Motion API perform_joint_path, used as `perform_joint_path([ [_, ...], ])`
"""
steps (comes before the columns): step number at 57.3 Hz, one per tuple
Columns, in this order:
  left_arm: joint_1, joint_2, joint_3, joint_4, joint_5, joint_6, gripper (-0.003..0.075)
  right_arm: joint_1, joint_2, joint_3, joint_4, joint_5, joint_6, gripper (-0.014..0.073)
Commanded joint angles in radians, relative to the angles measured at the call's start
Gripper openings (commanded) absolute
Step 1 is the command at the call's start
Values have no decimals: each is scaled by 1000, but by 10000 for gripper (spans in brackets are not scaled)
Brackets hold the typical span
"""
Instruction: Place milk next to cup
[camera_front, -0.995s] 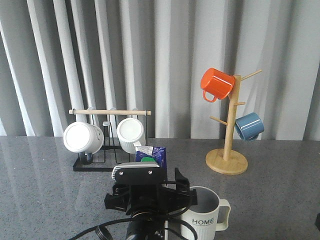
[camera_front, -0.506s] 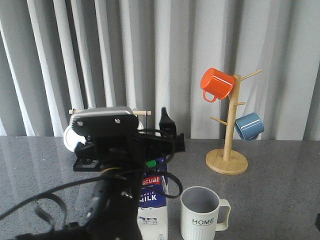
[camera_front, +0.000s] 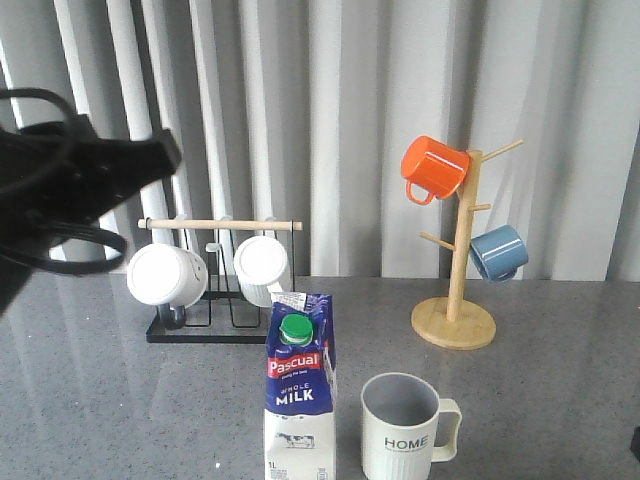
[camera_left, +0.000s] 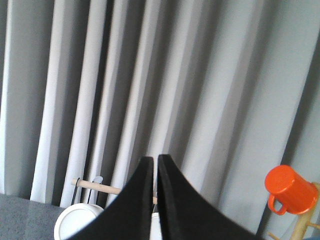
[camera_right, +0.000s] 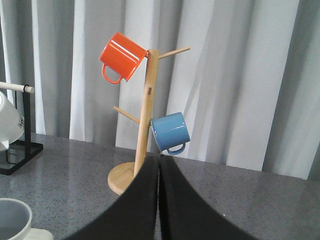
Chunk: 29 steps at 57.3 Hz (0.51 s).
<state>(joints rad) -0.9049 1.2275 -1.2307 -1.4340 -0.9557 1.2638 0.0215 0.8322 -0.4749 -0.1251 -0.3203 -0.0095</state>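
The milk (camera_front: 300, 400), a blue-and-white carton with a green cap, stands upright on the grey table near the front edge. The cup (camera_front: 404, 430), a ribbed pale mug lettered "HOME", stands just to its right, a small gap between them. The cup's rim also shows in the right wrist view (camera_right: 12, 220). My left arm (camera_front: 70, 190) is raised high at the far left, well away from the milk. My left gripper (camera_left: 155, 160) is shut and empty, pointing at the curtain. My right gripper (camera_right: 159, 159) is shut and empty, well above the table's right side.
A black rack (camera_front: 215, 300) with a wooden bar holds two plain white mugs (camera_front: 165, 275) behind the milk. A wooden mug tree (camera_front: 455, 320) at the back right carries an orange mug (camera_front: 433, 168) and a blue mug (camera_front: 498, 252). Grey curtains hang behind.
My left arm, which was at the milk a second ago, has lifted up and away to the left. The milk stands free beside the cup.
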Motion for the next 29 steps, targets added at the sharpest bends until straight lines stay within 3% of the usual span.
perform_joint_path([
  [1, -1, -75, -25, -2, -21, 7, -8, -4, -6, -26, -5, -73, -6, -3],
  [14, -2, -164, -25, -2, -10, -11, -8, -4, -6, -26, -5, -73, -6, -3],
  [21, -2, -219, -25, 40, 252, -118, -8, -4, -6, -26, -5, -73, -6, -3],
  [29, -2, -259, -25, 276, 611, -256, -8, -4, -6, -26, -5, -73, -6, -3],
])
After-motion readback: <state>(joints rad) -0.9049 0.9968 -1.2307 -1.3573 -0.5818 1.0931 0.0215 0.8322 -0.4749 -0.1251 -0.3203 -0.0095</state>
